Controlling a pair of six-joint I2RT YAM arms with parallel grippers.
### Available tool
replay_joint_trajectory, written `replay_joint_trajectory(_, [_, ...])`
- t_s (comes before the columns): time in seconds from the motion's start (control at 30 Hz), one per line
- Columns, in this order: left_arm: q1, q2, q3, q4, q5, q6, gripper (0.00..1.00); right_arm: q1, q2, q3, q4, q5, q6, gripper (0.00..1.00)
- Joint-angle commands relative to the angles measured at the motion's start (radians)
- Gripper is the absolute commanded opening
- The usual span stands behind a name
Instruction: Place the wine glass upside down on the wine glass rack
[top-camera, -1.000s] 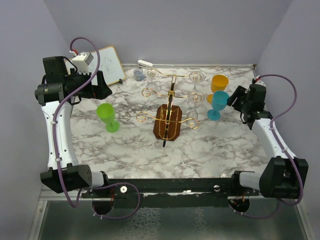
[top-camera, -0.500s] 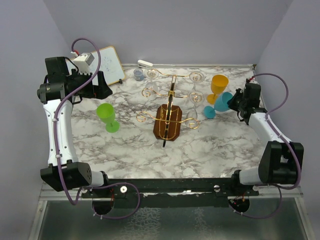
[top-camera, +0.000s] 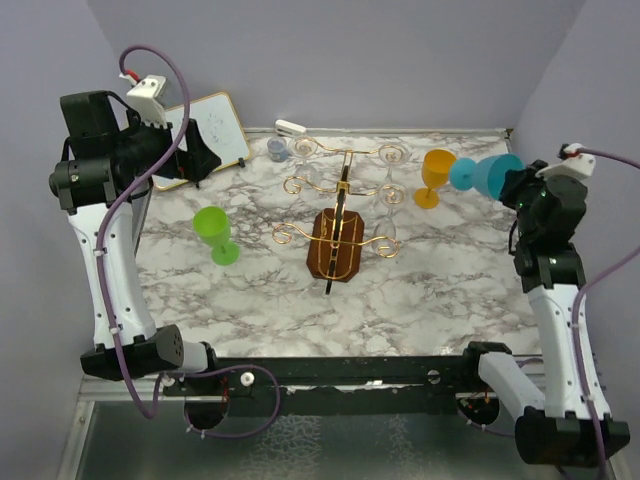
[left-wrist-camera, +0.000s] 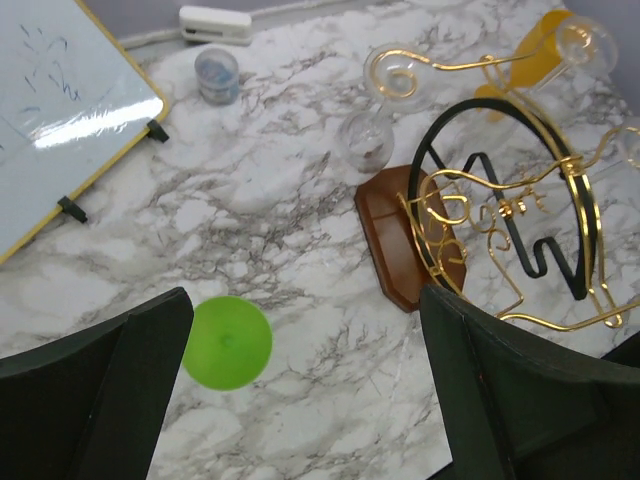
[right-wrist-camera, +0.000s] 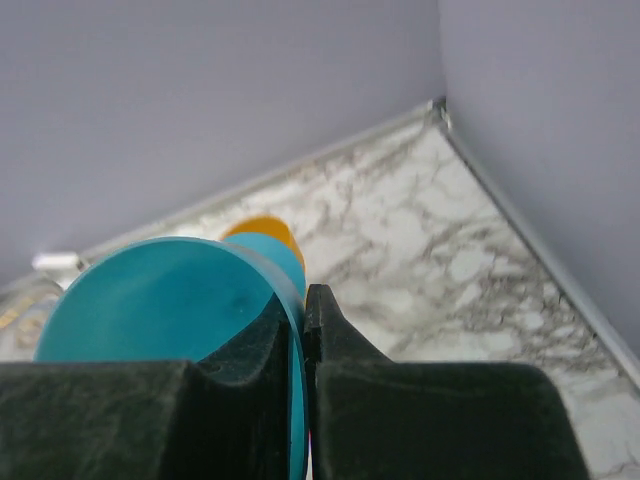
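- 1 teal wine glass (top-camera: 487, 173) is held clear of the table at the far right, tipped on its side.
- The right gripper (right-wrist-camera: 303, 330) is clenched on its bowl wall (a thin rim pinch).
- The left gripper (left-wrist-camera: 305, 340) gapes, holding nothing.
- It is likely light, stiff and slick; the stem looks the surer hold for the wine glass rack (top-camera: 340, 215).
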Motion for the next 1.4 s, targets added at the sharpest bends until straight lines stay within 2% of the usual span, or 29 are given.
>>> replay_joint_trajectory(0.0, [0.007,0.019,0.097,0.037,0.153,-0.106,0.99,0.003,-0.091,0.138,0.035,0.09,0.036,0.01])
replay_joint_trajectory(0.07, [0.006,0.012,0.083,0.11,0.246,-0.19,0.99,0.003,-0.071,0.244,-0.039,0.099,0.108,0.01])
replay_joint_trajectory(0.17, [0.001,-0.037,-0.061,0.48,0.403,-0.472,0.99,0.003,0.008,0.445,-0.214,0.129,0.252,0.01])
replay_joint_trajectory(0.23, [-0.015,-0.059,-0.146,0.757,0.444,-0.719,0.99,0.003,-0.006,0.469,-0.166,0.063,0.236,0.01])
replay_joint_trajectory(0.3, [-0.049,-0.056,-0.183,0.974,0.446,-0.929,0.99,0.003,-0.071,0.4,0.013,-0.009,0.213,0.01])
replay_joint_trajectory(0.33, [-0.073,-0.044,-0.174,1.032,0.44,-1.01,0.99,0.003,-0.103,0.357,0.105,-0.05,0.195,0.01])
replay_joint_trajectory(0.4, [-0.146,-0.008,-0.125,1.065,0.42,-1.07,0.99,0.003,-0.128,0.311,0.244,-0.096,0.141,0.01])
replay_joint_trajectory(0.47, [-0.237,0.021,-0.105,1.092,0.382,-1.128,0.99,0.003,-0.105,0.327,0.287,-0.128,0.101,0.01])
replay_joint_trajectory(0.57, [-0.317,0.004,-0.22,1.299,0.3,-1.284,0.99,0.003,-0.042,0.374,0.333,-0.21,0.082,0.01])
replay_joint_trajectory(0.63, [-0.365,0.017,-0.228,1.303,0.264,-1.282,0.99,0.003,0.008,0.417,0.354,-0.281,0.08,0.01])
replay_joint_trajectory(0.73, [-0.444,0.034,-0.211,1.219,0.209,-1.188,0.99,0.007,0.065,0.467,0.38,-0.352,0.06,0.01])
replay_joint_trajectory(0.87, [-0.475,0.037,-0.251,1.253,0.157,-1.237,0.99,0.011,0.085,0.351,0.688,-0.353,0.103,0.01])
replay_joint_trajectory(0.93, [-0.476,0.052,-0.236,1.253,0.147,-1.243,0.99,0.042,0.143,0.363,0.775,-0.336,0.07,0.01])
replay_joint_trajectory(1.0, [-0.47,0.058,-0.204,1.21,0.115,-1.207,0.99,0.187,0.232,0.444,0.791,-0.237,-0.114,0.01])
replay_joint_trajectory(1.07, [-0.454,0.057,-0.184,1.177,0.094,-1.182,0.99,0.423,0.345,0.544,0.828,-0.082,-0.485,0.01])
replay_joint_trajectory(1.13, [-0.43,0.048,-0.182,1.153,0.07,-1.18,0.99,0.578,0.456,0.606,0.953,0.009,-0.771,0.01])
replay_joint_trajectory(1.2, [-0.408,0.037,-0.173,1.09,0.012,-1.166,0.99,0.678,0.548,0.615,1.095,0.092,-0.998,0.01])
replay_joint_trajectory(1.3, [-0.405,0.039,-0.104,0.906,-0.114,-1.122,0.99,0.793,0.616,0.528,1.418,0.151,-1.296,0.01])
replay_joint_trajectory(1.37, [-0.405,0.048,-0.073,0.848,-0.142,-1.119,0.99,0.846,0.634,0.472,1.544,0.186,-1.365,0.01])
